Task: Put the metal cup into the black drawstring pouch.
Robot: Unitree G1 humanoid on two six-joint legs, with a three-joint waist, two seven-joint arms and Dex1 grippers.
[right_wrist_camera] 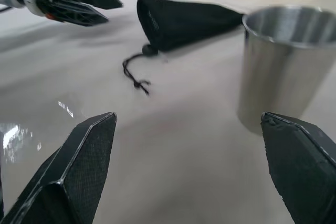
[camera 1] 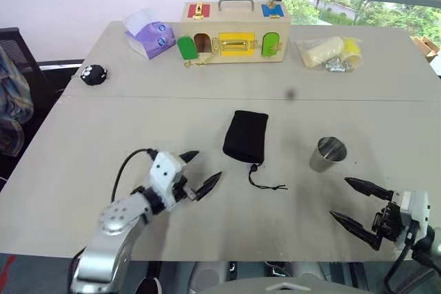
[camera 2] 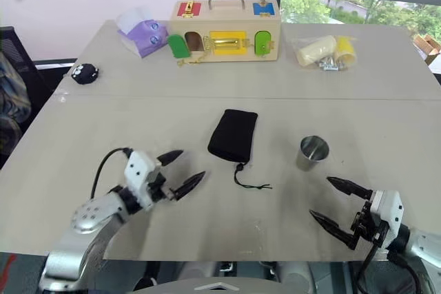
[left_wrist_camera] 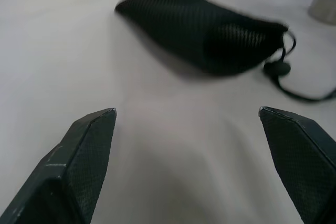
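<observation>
Head views first: small shiny silver steel cup (camera 1: 328, 154) stood upright on pale grey bench (camera 1: 207, 232), mouth up, long axis vertical, right of centre. Lay flat near centre: soft matte black fabric drawstring pouch (camera 1: 246, 136), long axis running away from the robot, corded mouth at the near end with thin black cord and toggle (camera 1: 264, 178) trailing toward the front edge. Cup and pouch apart, neither touched. Left claw (camera 1: 200, 172) hovered to the near left of the pouch, fingers spread, empty. Right claw (camera 1: 357, 204) hung near the cup, just short of it on the near right, fingers spread wide, empty.

Left wrist view: pouch (left_wrist_camera: 202, 32) ahead between the parted fingers (left_wrist_camera: 86, 150), gathered mouth and toggle off to one side, cloth limp and mesh-textured.

Right wrist view: cup (right_wrist_camera: 283, 66) close ahead toward one fingertip, not yet between the two; pouch beyond it, left claw (right_wrist_camera: 86, 6) further off.

Judged by look: cup light, rigid, smooth and likely slippery, slightly tapered; best pinched across the wall at mid-height or over the rim. Pouch soft and floppy, likely to collapse; best taken by one edge of the near-end mouth, beside the cord, and lifted open.
</observation>
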